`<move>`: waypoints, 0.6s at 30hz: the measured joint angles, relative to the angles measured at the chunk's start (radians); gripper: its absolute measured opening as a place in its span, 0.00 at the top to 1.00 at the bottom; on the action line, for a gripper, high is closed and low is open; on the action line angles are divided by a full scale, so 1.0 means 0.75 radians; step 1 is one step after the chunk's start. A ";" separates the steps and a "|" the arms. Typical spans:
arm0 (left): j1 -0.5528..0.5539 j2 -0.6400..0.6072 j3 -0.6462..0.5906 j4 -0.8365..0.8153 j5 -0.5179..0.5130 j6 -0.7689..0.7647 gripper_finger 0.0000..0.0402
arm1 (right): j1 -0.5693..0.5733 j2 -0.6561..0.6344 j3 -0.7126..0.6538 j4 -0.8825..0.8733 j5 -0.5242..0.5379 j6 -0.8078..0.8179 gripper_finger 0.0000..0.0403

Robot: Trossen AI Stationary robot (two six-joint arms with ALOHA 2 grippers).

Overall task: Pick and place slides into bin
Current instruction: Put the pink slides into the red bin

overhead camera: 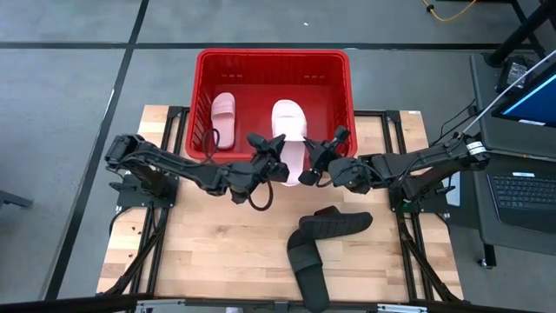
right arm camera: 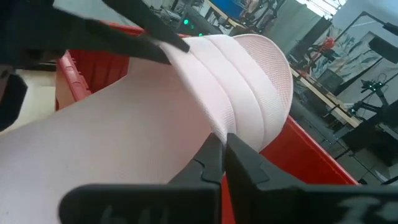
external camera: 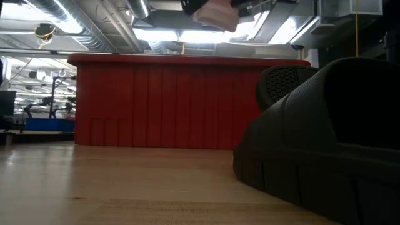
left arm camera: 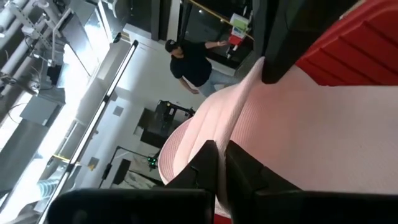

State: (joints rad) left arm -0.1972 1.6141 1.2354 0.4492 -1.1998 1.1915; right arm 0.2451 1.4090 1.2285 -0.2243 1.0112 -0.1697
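Crowded at the bin's near wall, open table to the left.
Both hands, left hand (overhead camera: 276,146) and right hand (overhead camera: 320,156), block the near rim of the bin (overhead camera: 340,87) holding a pink slide (overhead camera: 287,122); another pink slide (overhead camera: 224,117) seemingly fills its left part. Two black slides (overhead camera: 321,243) obstruct the table (overhead camera: 200,252) front right.

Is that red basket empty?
No. One pale pink slide lies inside the red plastic basket; both pincers hold another above its rim.
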 joint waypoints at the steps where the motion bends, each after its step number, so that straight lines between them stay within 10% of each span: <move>1: -0.001 -0.009 -0.001 -0.003 0.007 0.001 0.98 | 0.000 0.000 0.000 0.000 -0.002 0.000 0.96; 18: 0.091 -0.201 0.000 -0.091 0.104 -0.003 0.99 | 0.003 -0.122 -0.001 0.002 -0.008 -0.159 0.85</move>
State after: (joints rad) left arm -0.1291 1.4637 1.2354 0.3811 -1.1215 1.1892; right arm 0.2474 1.3173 1.2278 -0.2229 1.0050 -0.2891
